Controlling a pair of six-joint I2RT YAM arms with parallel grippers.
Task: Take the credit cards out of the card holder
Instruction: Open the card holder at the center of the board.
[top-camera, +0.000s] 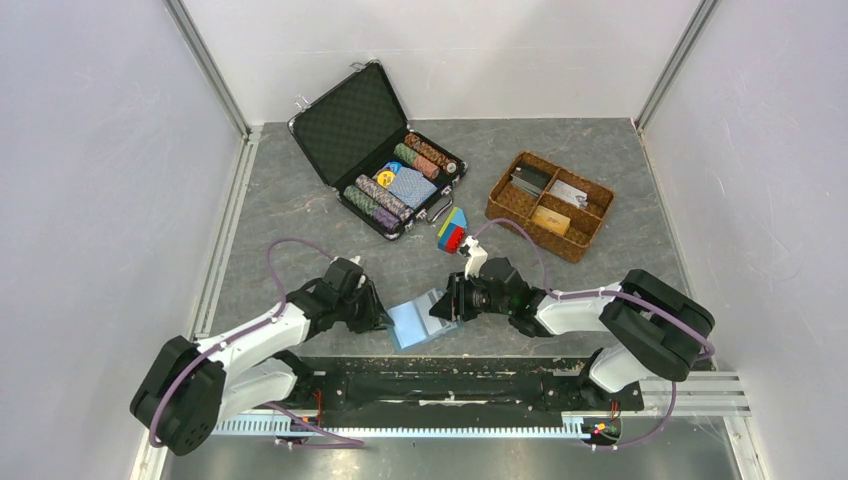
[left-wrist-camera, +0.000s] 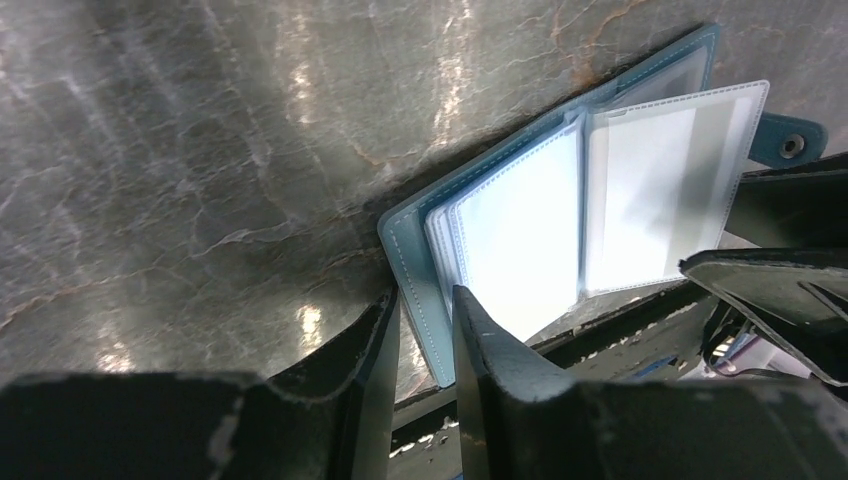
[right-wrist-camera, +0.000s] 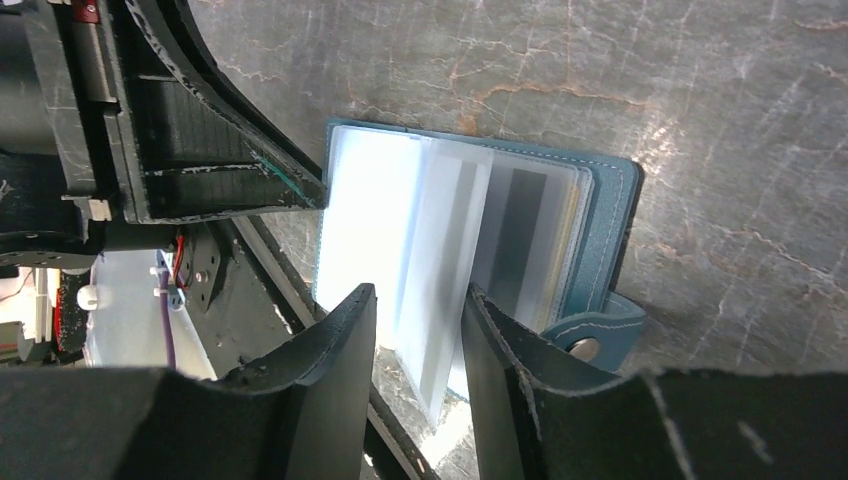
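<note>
Card holder (top-camera: 415, 322) lies open at the table's (top-camera: 300, 220) near edge, left gripper (left-wrist-camera: 425, 298) straddling its edge (clamped? can't tell), right gripper (right-wrist-camera: 420, 295) gaping around a clear sleeve (right-wrist-camera: 440, 250), so any pull might just drag it along, credit cards still inside.

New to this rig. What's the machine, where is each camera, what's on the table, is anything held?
Two robot arms, left and right, bolted at the near edge of the table, each with a two-finger gripper. The wide picture is from a fixed overhead camera; the other two from wrist cameras, looking past each arm's fingers. On the table: an open black case of poker chips, a wicker tray, coloured blocks, and the light-blue card holder lying open between the arms. The left gripper straddles its cover edge; the right gripper stands open around a clear sleeve. Whether the left pinches yet, I can't tell.
</note>
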